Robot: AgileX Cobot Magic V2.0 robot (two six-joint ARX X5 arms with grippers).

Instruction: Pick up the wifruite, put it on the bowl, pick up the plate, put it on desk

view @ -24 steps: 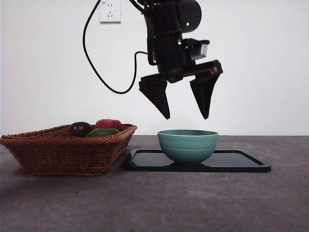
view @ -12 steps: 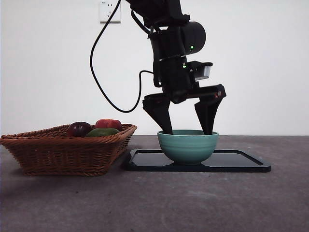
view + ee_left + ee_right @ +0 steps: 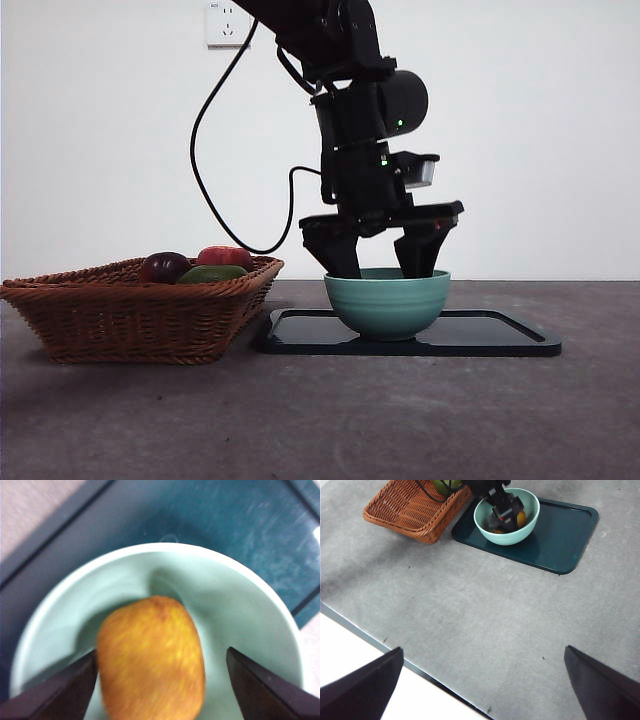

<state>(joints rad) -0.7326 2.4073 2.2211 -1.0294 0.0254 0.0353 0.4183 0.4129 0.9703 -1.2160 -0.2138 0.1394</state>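
Left pincer (image 3: 160, 680) released, dipped inside bowl (image 3: 240, 605), wifruite (image 3: 150, 660) lay between its jaws, right pincer (image 3: 482, 680) spread wide high above bench (image 3: 470, 605).

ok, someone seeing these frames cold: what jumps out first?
The left gripper, dipped into the mint-teal bowl with its jaws open on either side of the wifruite lying inside. The bowl stands on a dark tray, and beside that a wicker basket holds other fruit. The right gripper hangs open high over the desk, well away.
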